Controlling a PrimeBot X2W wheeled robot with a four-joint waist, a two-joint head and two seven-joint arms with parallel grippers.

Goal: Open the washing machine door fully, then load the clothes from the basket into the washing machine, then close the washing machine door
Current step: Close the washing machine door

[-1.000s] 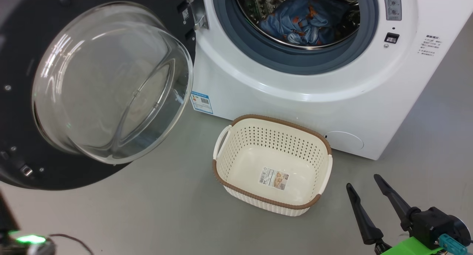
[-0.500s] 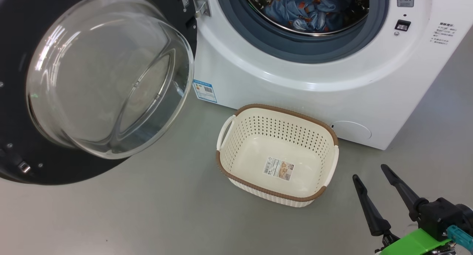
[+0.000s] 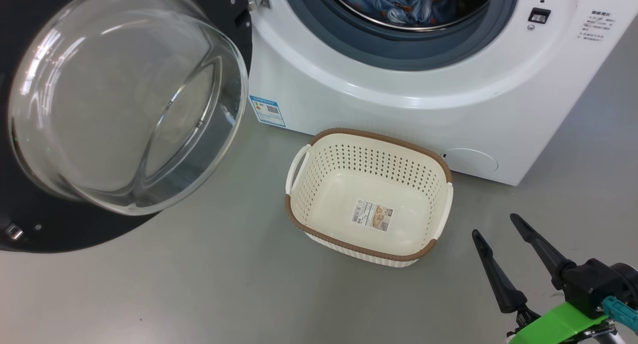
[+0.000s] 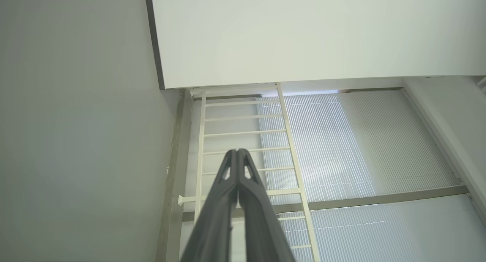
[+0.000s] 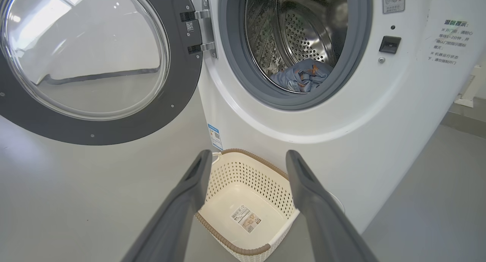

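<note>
Camera downtilt; basket lengthwise along machine

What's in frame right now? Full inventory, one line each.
washing machine: 1, white, behind the basket
washing machine door: 1, black with clear glass bowl, swung open at left
clothes: one bundle, light blue with orange prints, inside the steel drum
basket: 1, cream with brown rim, on the floor, holding no clothes
sticker: 1, on the basket bottom
energy label: 1, blue, low left on the machine front
filter cover: 1, white, round, low right on the front
floor: grey
ladder-like frame: 1, white, left wrist view
left gripper: dark, shut, empty
right gripper: dark, open, empty, right of the basket
</note>
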